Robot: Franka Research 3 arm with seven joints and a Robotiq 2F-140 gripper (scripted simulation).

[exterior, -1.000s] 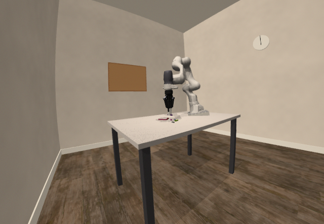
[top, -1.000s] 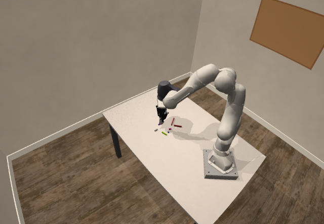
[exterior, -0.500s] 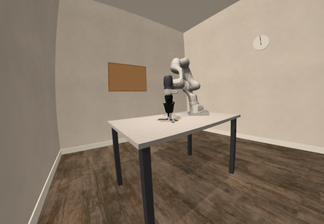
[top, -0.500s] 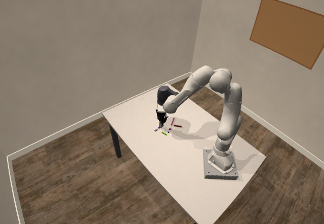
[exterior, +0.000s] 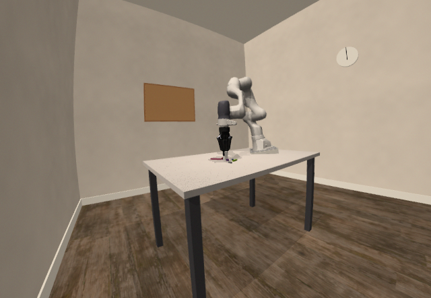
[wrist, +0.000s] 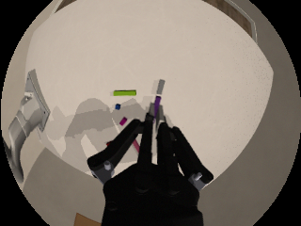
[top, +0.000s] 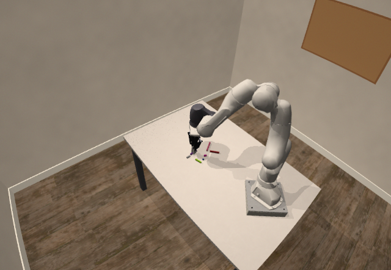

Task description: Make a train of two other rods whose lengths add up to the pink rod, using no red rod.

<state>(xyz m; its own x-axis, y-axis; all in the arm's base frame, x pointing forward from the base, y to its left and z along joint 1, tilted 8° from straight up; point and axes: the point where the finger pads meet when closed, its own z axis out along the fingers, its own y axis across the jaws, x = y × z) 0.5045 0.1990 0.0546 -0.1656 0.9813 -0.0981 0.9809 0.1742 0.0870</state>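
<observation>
From where I sit at the controls, the jaws (top: pixel 193 152) (exterior: pixel 225 158) are down low over the tabletop (top: pixel 201 191) (exterior: pixel 209 172) (wrist: pixel 212 61), pinched on the purple rod (top: pixel 191 153) (exterior: pixel 227 160) (wrist: pixel 157 104). My wrist view shows one end of that rod poking out past the fingertips, pointing toward the grey rod (top: pixel 188 156) (exterior: pixel 229 162) (wrist: pixel 161 87). The grey one lies flat just beyond that end, the two roughly in line; I cannot tell whether they touch, nor whether the purple one is resting on the surface or held slightly above it. Off to one side of the grey rod I have the lime rod (top: pixel 198 160) (exterior: pixel 234 160) (wrist: pixel 124 93), lying flat and turned across the grey rod's direction. The little blue rod (top: pixel 203 159) (wrist: pixel 118 106) sits near the lime one, and the magenta rod (top: pixel 205 155) (wrist: pixel 123 121) lies a bit past the blue. Farther along, the pink rod (top: pixel 208 146) (exterior: pixel 216 158) (wrist: pixel 136 145) lies flat, partly hidden behind the gripper in my wrist view, and the red rod (top: pixel 214 151) (wrist: pixel 108 144) lies flat near one end of it, at an angle to it.
</observation>
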